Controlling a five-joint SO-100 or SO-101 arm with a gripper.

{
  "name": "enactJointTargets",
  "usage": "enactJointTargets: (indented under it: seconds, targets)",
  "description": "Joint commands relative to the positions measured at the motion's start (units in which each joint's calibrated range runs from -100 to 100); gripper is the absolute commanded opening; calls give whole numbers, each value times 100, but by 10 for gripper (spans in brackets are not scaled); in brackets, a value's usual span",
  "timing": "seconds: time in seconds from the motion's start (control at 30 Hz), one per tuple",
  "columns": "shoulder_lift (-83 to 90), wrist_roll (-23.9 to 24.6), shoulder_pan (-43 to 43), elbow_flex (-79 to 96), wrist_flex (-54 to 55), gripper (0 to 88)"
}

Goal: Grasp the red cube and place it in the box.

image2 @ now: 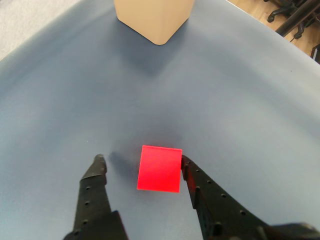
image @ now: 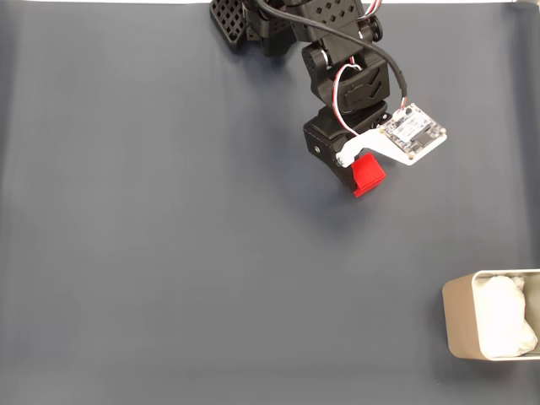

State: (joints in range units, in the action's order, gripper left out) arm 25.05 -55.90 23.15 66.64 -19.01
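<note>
My tool (image2: 141, 162) stands with its two black fingers apart, and the red cube (image2: 159, 168) sits between them. In the wrist view the right finger (image2: 200, 187) lies against the cube's right edge, while the left finger (image2: 96, 175) stands off from it with a strip of bare blue-grey tabletop (image2: 60, 100) showing in the gap. The cube's top face is plain and bright, and a soft shadow lies on the surface just left of it.

In the fixed view my arm (image: 337, 59) reaches in from the far edge, and the cube (image: 368, 175) shows beneath the tool (image: 359, 173), partly covered by a white bracket and a small circuit board (image: 413, 133) mounted on the wrist. I cannot tell from this view whether the cube rests on the tabletop (image: 169, 253).

The box (image: 461, 316) stands well apart from the cube, at the near right corner, its beige wall rounded and its white lining (image: 504, 316) showing inside. In the wrist view its beige corner (image2: 152, 17) is at the far top edge.
</note>
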Motion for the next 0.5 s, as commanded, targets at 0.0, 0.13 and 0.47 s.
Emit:
enactJointTargets:
  seconds: [0.0, 0.13, 0.47]
  targets:
    - [-1, -98, 8, -94, 24, 220]
    - [-10, -112, 8, -94, -66, 172]
    - [-10, -24, 22, -167, -205, 67]
